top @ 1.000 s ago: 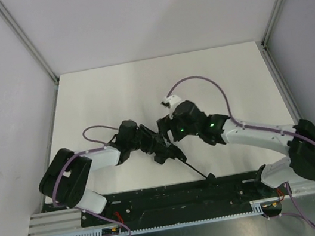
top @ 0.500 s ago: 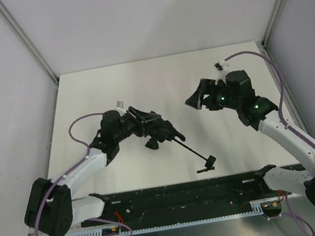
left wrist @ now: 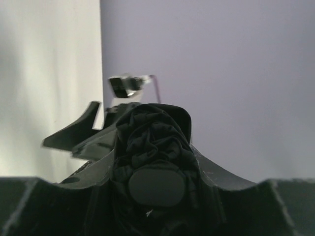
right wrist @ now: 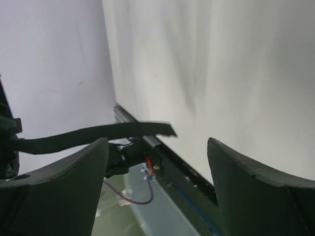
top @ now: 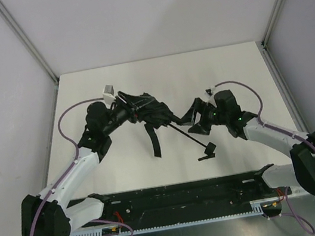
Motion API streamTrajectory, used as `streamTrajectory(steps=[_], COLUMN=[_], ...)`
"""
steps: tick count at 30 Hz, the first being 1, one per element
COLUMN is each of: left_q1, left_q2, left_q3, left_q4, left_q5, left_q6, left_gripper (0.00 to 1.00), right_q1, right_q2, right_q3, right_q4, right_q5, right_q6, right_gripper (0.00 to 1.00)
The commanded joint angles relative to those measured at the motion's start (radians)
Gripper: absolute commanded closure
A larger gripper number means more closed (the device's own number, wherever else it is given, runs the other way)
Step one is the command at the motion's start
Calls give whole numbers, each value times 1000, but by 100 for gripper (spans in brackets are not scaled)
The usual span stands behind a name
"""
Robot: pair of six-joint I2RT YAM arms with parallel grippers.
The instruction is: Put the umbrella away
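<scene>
A black folding umbrella of bunched matte fabric is held over the middle of the white table top. Its crumpled canopy end is clamped between the fingers of the left gripper. In the left wrist view the gap between those fingers is filled by folded cloth and a rounded black cap. From the bundle a thin dark metal shaft is run down and to the right, towards the arm bases, and is ended by a small black handle. Whether the handle is rested on the table cannot be told. A narrow black fabric strap is hung below the canopy. The right gripper is placed just beside the shaft, with its jaws spread wide and nothing held between them. In the right wrist view a flat black strip is seen beyond the fingers, and what it belongs to cannot be told.
</scene>
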Motion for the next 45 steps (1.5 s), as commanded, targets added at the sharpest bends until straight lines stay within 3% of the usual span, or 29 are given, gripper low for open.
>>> streamTrajectory(steps=[1,3,6,12,18,23,29,32,37,45], left_q1=[10,10,10,11,11,11,11,9,8,2], left_q2=[-42,-36,-34,-45,-57,-57,-45,-43,-45,-64], left_q3=[94,113,134,178,201,203,205,207,203,183], left_q4=[66,68,74,81,84,86,88,89,90,92], left_q5=[36,43,52,59,54,49,50,46,45,36], left_q6=[-22,-27,-38,-43,-52,-48,3,28,41,48], left_gripper=[100,100,100,100,100,100,100,100,100,100], right_q1=[91,130,154,180,207,220,261,301,386,479], right_q2=[64,101,133,82,81,151,291,319,326,360], right_q3=[-22,-23,-23,-27,-39,-42,-92,-143,-240,-263], right_q4=[275,384,508,374,510,636,769,889,951,1006], right_q5=[-16,-33,-62,39,-1,23,29,76,244,453], right_q6=[290,321,193,-250,-256,38,559,757,1076,1289], right_gripper=[16,16,18,16,15,14,17,17,14,10])
